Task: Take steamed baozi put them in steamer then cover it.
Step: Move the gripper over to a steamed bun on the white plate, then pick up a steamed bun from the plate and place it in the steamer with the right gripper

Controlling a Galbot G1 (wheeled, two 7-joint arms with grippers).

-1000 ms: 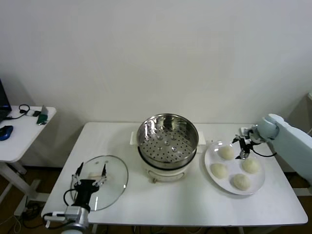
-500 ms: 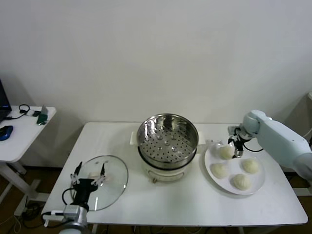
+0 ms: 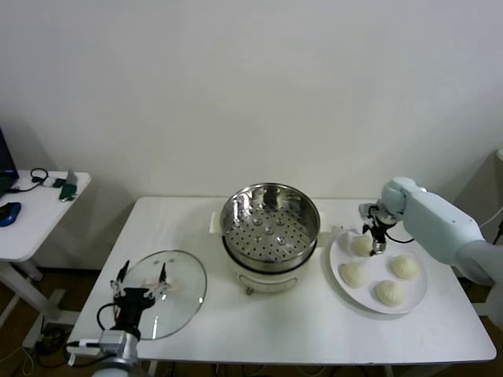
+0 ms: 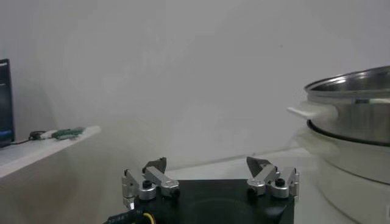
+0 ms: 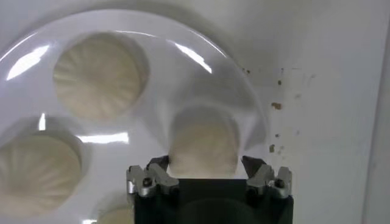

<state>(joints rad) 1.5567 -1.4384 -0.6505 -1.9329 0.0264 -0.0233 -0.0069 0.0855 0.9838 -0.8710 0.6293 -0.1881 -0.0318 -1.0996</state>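
the right gripper (image 3: 372, 239) straddles the far-left steamed baozi (image 5: 203, 148) on the white plate (image 3: 416, 297), fingers either side; whether it has clamped i cannot tell; three other buns share the plate; steamer (image 3: 269, 222) at centre; left gripper (image 3: 141, 280) spread wide above the cover (image 3: 189, 294).

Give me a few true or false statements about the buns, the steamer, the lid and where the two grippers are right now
1. All four baozi sit on the white plate. True.
2. The steamer already holds a bun. False: its basket is empty.
3. The cover is on the steamer. False: it lies on the table, left of it.
4. The right gripper is down at the bun nearest the steamer. True.
5. The left gripper is open. True.
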